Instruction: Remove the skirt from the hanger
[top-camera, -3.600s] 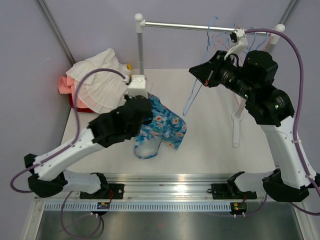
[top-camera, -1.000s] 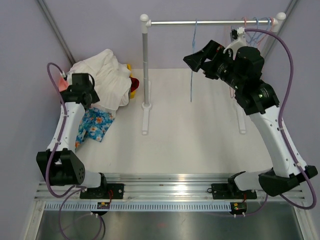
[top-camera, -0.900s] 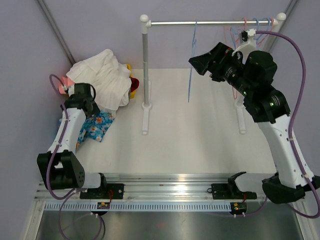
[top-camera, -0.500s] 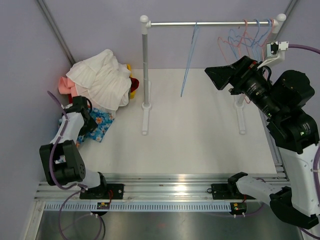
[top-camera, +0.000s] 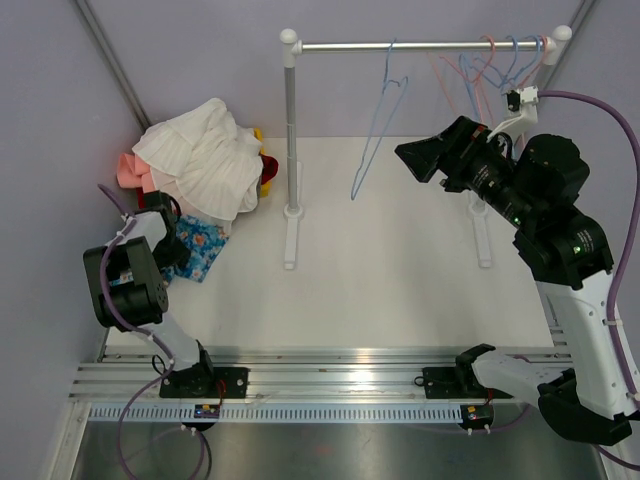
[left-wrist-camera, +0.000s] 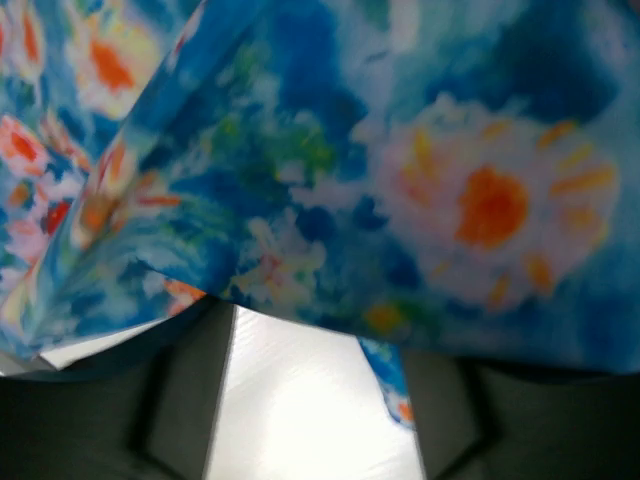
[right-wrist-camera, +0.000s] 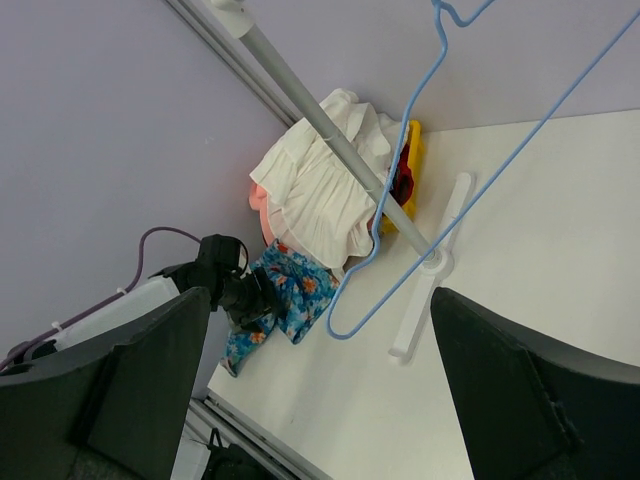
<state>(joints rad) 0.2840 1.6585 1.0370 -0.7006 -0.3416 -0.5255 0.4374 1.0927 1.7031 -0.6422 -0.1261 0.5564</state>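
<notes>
Skirt (top-camera: 197, 248) lies bunched at left table (top-camera: 400, 290) edge, left claw (left-wrist-camera: 318, 400) spread over it, right claw (right-wrist-camera: 320, 380) open aloft.

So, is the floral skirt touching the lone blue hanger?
Apart. The top view shows the lone blue hanger hanging bare from the rail, while the floral skirt lies on the table at far left.

Left wrist view: skirt (left-wrist-camera: 400, 180) blurred, fills frame, covers left gripper (left-wrist-camera: 315, 335) at the tips; I can't read contact. Overhead, that gripper shows beside its wrist, over the skirt. Bottom edge crops my right gripper (right-wrist-camera: 320, 300) fingers.
</notes>
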